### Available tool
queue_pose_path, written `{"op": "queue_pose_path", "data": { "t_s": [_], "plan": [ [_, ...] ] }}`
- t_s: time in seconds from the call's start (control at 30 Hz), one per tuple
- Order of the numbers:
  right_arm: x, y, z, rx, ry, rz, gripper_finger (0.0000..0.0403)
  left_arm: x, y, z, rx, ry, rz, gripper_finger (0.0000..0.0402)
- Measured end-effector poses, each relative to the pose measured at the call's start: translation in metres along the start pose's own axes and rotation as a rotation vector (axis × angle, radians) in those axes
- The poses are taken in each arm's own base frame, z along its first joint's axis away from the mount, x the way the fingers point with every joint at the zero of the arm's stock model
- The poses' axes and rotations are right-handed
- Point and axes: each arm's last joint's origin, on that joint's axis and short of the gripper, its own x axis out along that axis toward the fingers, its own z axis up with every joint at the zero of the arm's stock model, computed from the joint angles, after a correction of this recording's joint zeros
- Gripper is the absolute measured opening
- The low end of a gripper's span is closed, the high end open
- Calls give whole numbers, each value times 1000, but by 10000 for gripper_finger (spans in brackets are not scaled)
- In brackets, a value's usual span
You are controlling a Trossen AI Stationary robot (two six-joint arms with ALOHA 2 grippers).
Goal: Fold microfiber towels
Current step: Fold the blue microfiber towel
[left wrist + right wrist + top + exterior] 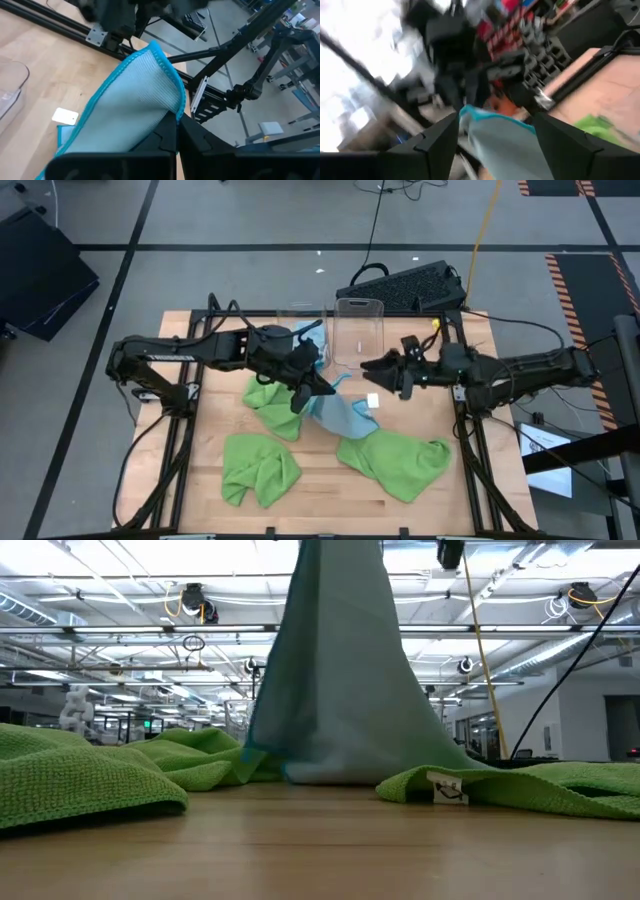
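Observation:
A light blue microfiber towel [340, 415] hangs from my left gripper [316, 387], which is shut on it above the middle of the table. In the low view the towel [335, 670] drops like a curtain onto the wood. My right gripper [372, 366] hovers just right of it, raised, its fingers [437, 142] spread wide with nothing plainly between them. Three lime green towels lie crumpled on the table: one [272, 402] under the left gripper, one [258, 468] near the front left, one [395, 462] at the front right. My left gripper pinches the blue towel between its two fingers at a bunched part by the teal-hemmed edge [167, 107]; a rounded flap of cloth stands out past the fingertips. The fingers slant downward from the table's left. The towel hangs below them, its lower end [340, 772] resting on the table.
Two clear plastic bins [358, 330] [300, 328] stand at the table's far edge behind the grippers. A white tag [447, 788] shows on the right green towel. Bare wood [320, 485] lies between the two front green towels. A black keyboard [410, 285] sits beyond the table.

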Motion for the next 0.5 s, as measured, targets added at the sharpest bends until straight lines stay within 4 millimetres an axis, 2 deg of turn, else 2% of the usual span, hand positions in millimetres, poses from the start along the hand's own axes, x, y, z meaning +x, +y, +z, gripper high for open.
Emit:
{"op": "queue_pose_path", "data": {
  "t_s": [0.1, 0.23, 0.5],
  "plan": [
    [5, 18, 12, -198, 89, -9, 251, 0, 0, 0, -8, -1, 1, 10],
    [10, 32, 22, -437, 137, -14, 249, 0, 0, 0, -7, -1, 2, 11],
    [33, 26, 13, -693, 190, -23, 247, 0, 1, -1, -17, 5, 8, 14]
  ]
}}
